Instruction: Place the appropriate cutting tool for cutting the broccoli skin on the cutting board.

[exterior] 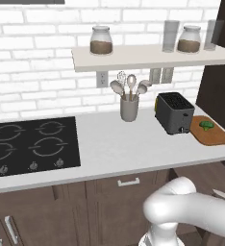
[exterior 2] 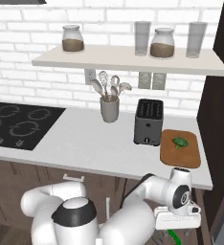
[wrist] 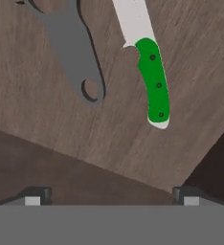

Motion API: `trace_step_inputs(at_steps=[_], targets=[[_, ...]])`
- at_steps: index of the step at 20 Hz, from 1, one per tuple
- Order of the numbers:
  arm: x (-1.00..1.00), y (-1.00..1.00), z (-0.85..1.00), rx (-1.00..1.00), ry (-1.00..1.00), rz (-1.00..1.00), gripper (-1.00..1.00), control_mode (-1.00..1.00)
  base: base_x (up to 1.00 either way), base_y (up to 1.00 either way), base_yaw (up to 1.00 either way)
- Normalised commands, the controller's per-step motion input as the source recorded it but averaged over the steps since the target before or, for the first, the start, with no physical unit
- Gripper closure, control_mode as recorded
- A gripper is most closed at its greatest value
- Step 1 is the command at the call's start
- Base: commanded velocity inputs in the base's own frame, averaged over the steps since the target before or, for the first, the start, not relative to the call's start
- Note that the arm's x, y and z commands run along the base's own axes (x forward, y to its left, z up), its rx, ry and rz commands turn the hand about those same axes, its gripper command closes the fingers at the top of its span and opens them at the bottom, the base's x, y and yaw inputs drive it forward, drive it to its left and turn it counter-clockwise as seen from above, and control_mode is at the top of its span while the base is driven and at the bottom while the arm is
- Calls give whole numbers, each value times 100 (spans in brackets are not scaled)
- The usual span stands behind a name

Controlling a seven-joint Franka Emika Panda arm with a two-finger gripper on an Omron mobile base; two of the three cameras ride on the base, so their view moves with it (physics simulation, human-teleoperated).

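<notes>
End effector (wrist: 112, 194) spread open and empty, knife (wrist: 150, 67) lying ahead of it on a brown wood surface, grey tool (wrist: 75, 48) beside the knife, board (exterior 2: 180, 148) with broccoli (exterior 2: 180, 142) up on the bench (exterior 2: 85, 141)

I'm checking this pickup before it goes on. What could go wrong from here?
1. The grey tool lies close beside the green-handled knife, so the open end effector might close on the wrong one or knock both.
2. The handle lies at an angle to the fingers, so the grip may slip.
3. The broccoli already sits on the cutting board, so the knife could be set on top of it.
</notes>
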Motion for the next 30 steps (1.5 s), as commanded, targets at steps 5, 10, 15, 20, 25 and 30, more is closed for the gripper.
trace_step_inputs(at_steps=[5, 10, 15, 20, 25, 30], targets=[[13, 1, -44, 3, -10, 17, -100, -100, 0, 0, 0], [15, 0, -34, 9, -11, 18, -100, -100, 0, 0, 0], [12, 0, -27, 9, -14, 15, -100, -100, 0, 0, 0], [19, 0, -13, 7, -6, 10, -100, -100, 0, 0, 0], [20, 0, -29, 4, -1, 6, -100, -100, 0, 0, 0], [31, 0, -32, 2, 0, 4, -100, -100, 0, 0, 0]])
